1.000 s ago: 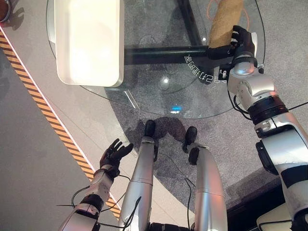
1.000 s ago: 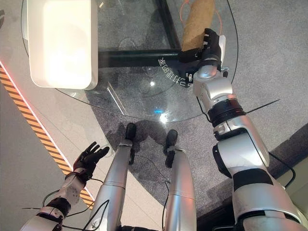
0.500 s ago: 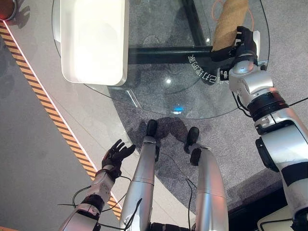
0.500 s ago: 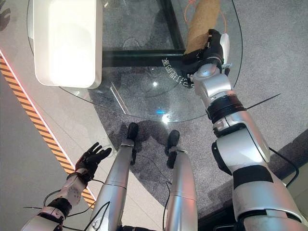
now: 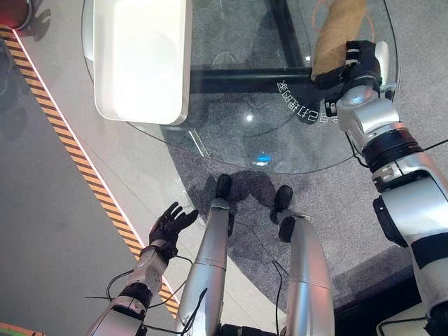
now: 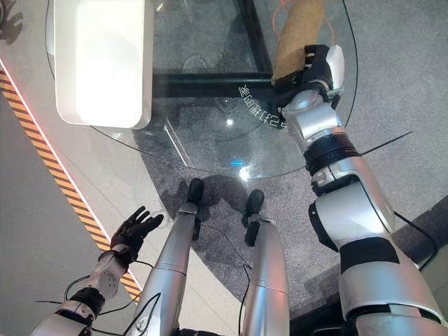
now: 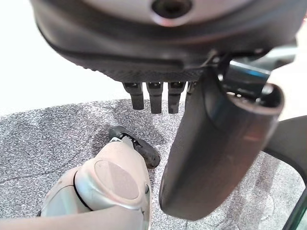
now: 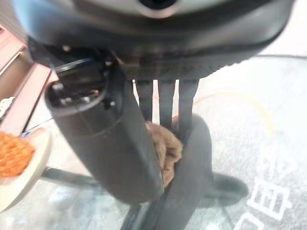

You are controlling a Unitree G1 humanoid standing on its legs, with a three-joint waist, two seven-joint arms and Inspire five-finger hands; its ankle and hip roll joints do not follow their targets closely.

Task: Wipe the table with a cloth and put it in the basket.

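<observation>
A brown cloth (image 5: 337,31) lies on the far right part of the round glass table (image 5: 245,133). My right hand (image 5: 358,59) rests on the cloth's near end; in the right wrist view its fingers (image 8: 165,103) and thumb are closing on the cloth (image 8: 165,151). A white rectangular basket (image 5: 140,63) stands on the table's left side, well apart from the cloth. My left hand (image 5: 168,224) hangs low at the left, off the table and over the floor, open and holding nothing.
A dark frame (image 5: 245,73) runs under the glass. A black-and-orange striped strip (image 5: 77,157) crosses the floor on the left. An orange cable loop (image 6: 276,10) lies by the cloth. A pale dish with something orange (image 8: 14,153) sits beyond the right hand.
The whole picture has shifted a little, so the camera moved. My right hand stays on the cloth's near end. The left hand stays low and open.
</observation>
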